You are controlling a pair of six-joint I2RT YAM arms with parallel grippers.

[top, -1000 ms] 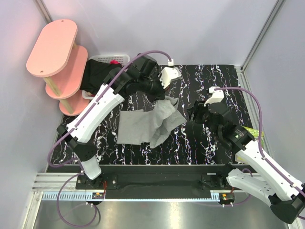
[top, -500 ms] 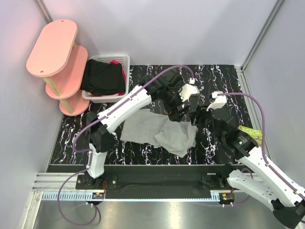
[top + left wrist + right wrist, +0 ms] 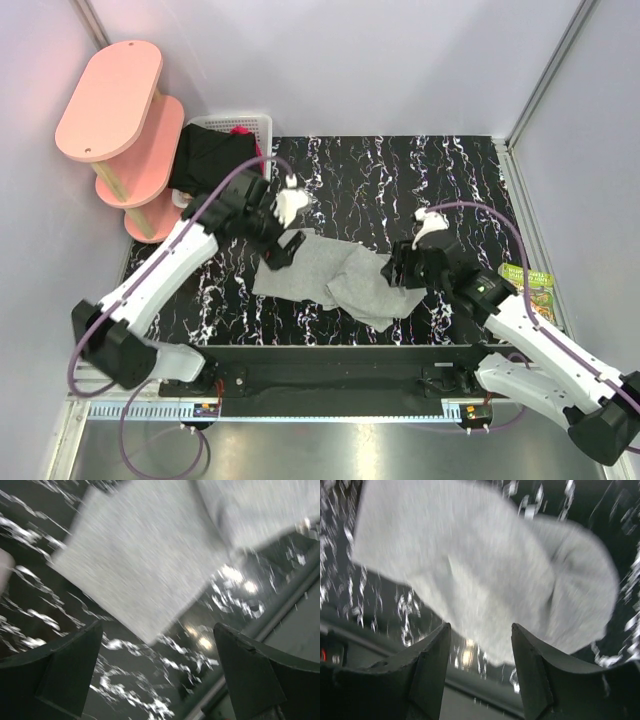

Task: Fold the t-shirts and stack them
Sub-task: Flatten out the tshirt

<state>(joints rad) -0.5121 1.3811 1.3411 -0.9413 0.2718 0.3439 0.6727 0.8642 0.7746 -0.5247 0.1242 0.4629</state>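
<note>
The light grey shirt (image 3: 300, 270) lies on the near middle of the worktop (image 3: 450, 180), flat at its left and bunched at its right. My left tool (image 3: 156, 630) and right tool (image 3: 480, 630) hang over it, jaws spread and, as far as the blurred wrist views show, empty. I judge the cloth light and limp, so I would pinch a flat edge or corner. Far left, the black garment (image 3: 210, 160) fills the basket (image 3: 255, 122), with the magenta cloth (image 3: 238, 130) at its far side.
</note>
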